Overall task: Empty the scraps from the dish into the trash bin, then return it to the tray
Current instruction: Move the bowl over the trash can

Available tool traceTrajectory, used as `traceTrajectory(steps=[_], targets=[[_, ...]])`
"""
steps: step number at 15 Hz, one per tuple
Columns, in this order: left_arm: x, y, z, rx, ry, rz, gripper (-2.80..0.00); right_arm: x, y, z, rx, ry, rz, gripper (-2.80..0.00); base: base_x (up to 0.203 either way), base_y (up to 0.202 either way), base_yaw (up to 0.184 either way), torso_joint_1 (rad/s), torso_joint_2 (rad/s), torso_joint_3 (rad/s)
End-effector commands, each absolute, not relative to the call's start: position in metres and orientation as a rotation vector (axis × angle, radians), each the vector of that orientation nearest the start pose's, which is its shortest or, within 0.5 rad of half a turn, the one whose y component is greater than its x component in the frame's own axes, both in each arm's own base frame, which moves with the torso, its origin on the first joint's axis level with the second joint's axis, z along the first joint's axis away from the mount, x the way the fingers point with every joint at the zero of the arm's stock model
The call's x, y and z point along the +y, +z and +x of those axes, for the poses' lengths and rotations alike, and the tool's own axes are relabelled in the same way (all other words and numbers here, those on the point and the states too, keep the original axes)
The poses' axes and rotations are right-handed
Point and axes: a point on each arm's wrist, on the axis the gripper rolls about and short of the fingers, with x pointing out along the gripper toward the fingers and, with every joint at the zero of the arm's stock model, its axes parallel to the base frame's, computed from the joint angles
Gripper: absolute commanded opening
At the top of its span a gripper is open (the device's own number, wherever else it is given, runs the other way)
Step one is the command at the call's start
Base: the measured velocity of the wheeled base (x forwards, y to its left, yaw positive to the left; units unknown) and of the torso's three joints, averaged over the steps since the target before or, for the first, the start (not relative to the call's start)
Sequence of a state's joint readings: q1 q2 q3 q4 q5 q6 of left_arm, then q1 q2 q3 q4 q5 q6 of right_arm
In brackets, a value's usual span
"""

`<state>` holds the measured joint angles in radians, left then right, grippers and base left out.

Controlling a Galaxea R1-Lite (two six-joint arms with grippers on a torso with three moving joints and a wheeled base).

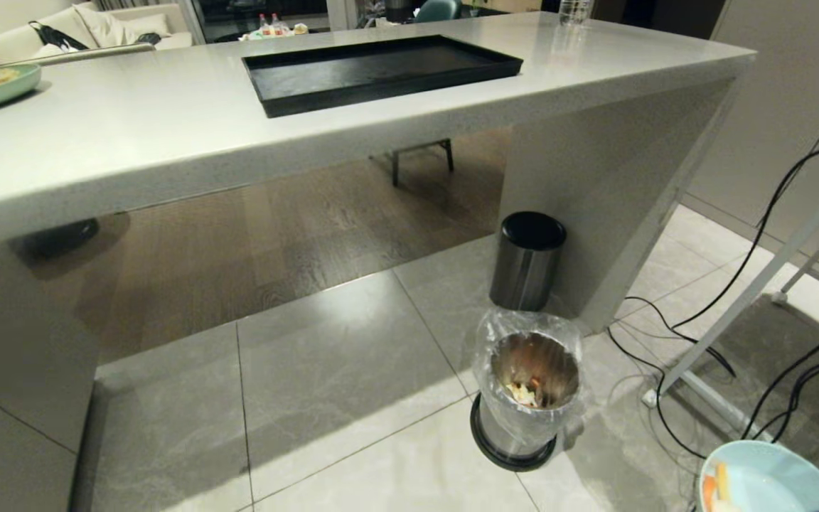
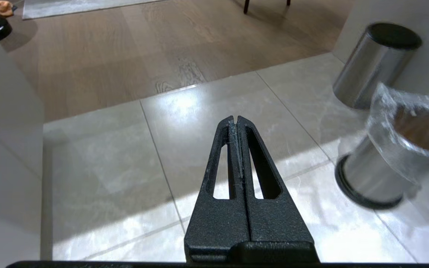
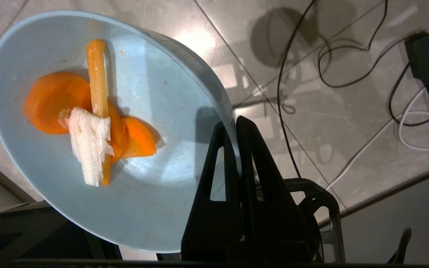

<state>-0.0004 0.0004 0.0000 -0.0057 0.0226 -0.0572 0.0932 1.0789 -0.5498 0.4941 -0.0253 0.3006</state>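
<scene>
The dish [image 3: 155, 178], a smooth pale-blue round bowl with deep sides, is pinched by its rim in my right jaws [image 3: 237, 126], clamped tight on the wall. It is tilted, and the scraps [image 3: 91, 115] cling inside: orange carrot slices, a yellowish strip and a whitish piece. It hangs over the floor, right of and nearer me than the trash bin [image 1: 527, 398], whose clear liner already holds bits. My left jaws [image 2: 237, 121] are pressed together, empty, left of the bin. Beyond the bin, the black tray [image 1: 381, 71] lies on the counter [image 1: 132, 142].
</scene>
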Motion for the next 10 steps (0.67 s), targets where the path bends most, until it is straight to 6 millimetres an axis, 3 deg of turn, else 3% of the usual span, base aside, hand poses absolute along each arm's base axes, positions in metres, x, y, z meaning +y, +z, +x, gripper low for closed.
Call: traceTrajectory(steps=[1,10], targets=[[0.0005,0.0761,-0.0227,-0.005,0.023,-0.058,-2.80,0.0088,0.1533,0.0996,1.026,-0.094,0.214,-2.80,-0.182,0.000,0.002,0.012,0.01,0.007],[0.0005,0.0761,-0.0227,-0.005,0.021,-0.058,-2.80,0.0088,0.1534,0.0984,1.023,-0.091,0.212,-2.80,-0.014,0.000,0.000,-0.001,0.00,0.001]])
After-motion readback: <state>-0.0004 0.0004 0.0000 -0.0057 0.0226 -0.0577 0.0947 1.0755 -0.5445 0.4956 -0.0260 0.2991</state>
